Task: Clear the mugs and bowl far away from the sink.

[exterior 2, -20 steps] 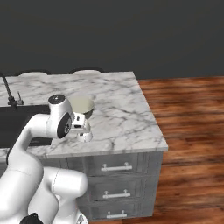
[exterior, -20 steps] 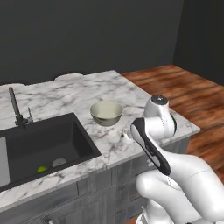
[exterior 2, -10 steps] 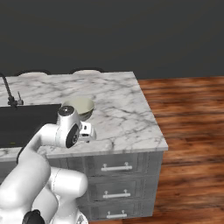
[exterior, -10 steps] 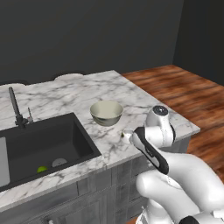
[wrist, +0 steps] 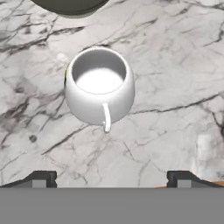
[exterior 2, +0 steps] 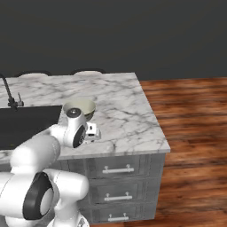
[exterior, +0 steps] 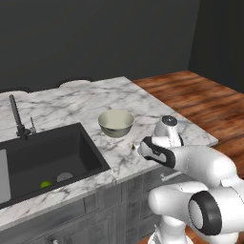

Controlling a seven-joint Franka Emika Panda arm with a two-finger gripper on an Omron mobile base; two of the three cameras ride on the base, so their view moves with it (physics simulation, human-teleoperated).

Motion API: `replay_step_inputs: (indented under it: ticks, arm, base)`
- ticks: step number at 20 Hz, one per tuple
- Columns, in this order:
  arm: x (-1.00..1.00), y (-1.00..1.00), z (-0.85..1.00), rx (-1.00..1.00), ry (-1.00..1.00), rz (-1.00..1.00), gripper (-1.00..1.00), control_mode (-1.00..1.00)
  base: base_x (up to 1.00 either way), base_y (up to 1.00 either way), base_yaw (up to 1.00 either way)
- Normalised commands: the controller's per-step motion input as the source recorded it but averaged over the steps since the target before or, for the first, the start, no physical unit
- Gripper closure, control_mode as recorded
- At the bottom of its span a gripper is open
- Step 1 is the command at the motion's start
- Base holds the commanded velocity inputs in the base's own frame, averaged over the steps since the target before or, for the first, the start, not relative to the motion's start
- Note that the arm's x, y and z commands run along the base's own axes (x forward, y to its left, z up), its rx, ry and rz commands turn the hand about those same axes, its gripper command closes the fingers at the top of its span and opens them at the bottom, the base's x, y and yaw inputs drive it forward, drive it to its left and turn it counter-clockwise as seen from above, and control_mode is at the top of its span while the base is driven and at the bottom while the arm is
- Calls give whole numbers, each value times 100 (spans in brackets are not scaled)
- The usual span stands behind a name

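The whitish mug (wrist: pixel 99 85) stands upright on the marble counter (wrist: pixel 175 65), its handle turned toward the hand camera. My gripper (wrist: pixel 111 179) is open, with its fingertips (wrist: pixel 41 178) well apart and back from the mug, touching nothing. Just beyond the mug, the dark outside of the bowl (wrist: pixel 70 6) shows at the top edge of the hand view. The cream bowl (exterior: pixel 116 123) sits on the counter right of the black sink (exterior: pixel 43 152); from the other side, the bowl (exterior 2: pixel 80 107) lies just behind my gripper (exterior 2: pixel 92 131). The round green thing (exterior: pixel 45 184) lies low in the basin.
A thin dark faucet (exterior: pixel 16 116) rises behind the sink, and a grey drainboard panel (exterior: pixel 2 176) lies at its left. The counter ends at the right, over a wooden floor (exterior 2: pixel 190 133). Drawers (exterior 2: pixel 117 169) run below the counter's front edge.
My hand has drifted a little to the right above the counter's front. The bowl and the things in the sink have stayed put.
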Motion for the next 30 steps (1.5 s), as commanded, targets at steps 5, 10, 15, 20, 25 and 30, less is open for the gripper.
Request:
replay_step_inputs:
  ticks: [5, 10, 15, 20, 25, 30]
  arm:
    - [31, 4, -30, 0, 0, 4, -100, -100]
    - [40, 15, -21, 0, 0, 1, -100, -100]
    - [29, 3, -19, 0, 0, 2, -100, -100]
    - [34, 0, -17, 0, 0, 3, -100, -100]
    - [9, 0, -7, 0, 0, 5, 100, -100]
    - [-1, 0, 0, 0, 0, 1, 100, -100]
  base:
    - [0, 0, 0]
    - [0, 0, 0]
    - [0, 0, 0]
    - [0, 0, 0]
    - [0, 0, 0]
    - [0, 0, 0]
